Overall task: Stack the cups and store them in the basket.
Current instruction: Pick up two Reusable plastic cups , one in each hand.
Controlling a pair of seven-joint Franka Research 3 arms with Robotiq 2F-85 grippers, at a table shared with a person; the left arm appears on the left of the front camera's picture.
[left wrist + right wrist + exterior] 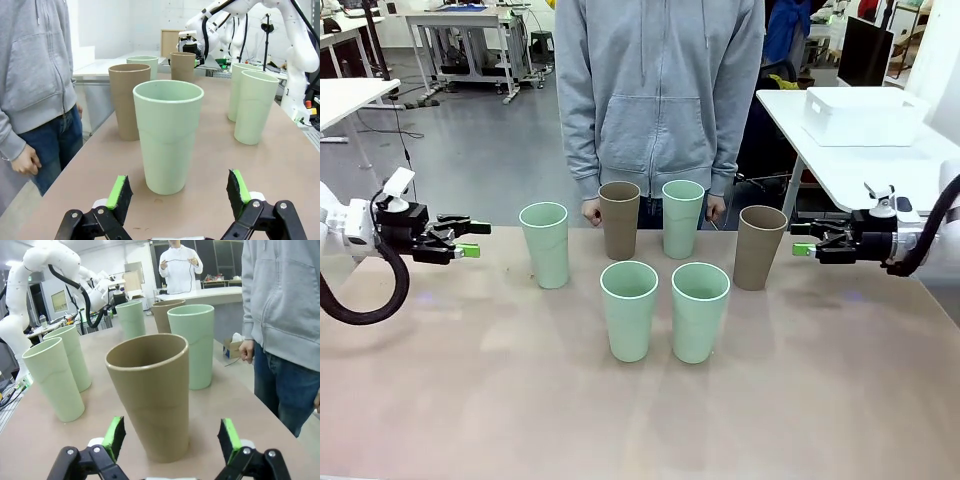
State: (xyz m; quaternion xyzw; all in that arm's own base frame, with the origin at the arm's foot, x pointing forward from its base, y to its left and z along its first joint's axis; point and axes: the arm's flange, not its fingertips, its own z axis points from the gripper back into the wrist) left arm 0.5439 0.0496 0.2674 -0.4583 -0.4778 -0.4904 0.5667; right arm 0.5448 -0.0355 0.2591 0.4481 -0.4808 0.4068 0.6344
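Six cups stand upright and apart on the brown table [470,400]. Mint cups [544,244] [682,218] and brown cups [619,220] [760,247] form the back row, and two mint cups [629,310] [699,311] stand in front. My left gripper [470,240] hovers open left of the leftmost mint cup [167,140], which stands just beyond its fingers [120,192]. My right gripper [803,240] is open right of the rightmost brown cup [152,395], close ahead of its pads [115,436]. The white basket [865,115] sits on a side table at the back right.
A person in a grey hoodie [660,90] stands at the far edge, hands [592,210] hanging by the back cups. The white side table [880,170] under the basket stands behind my right arm. The near half of the table is bare.
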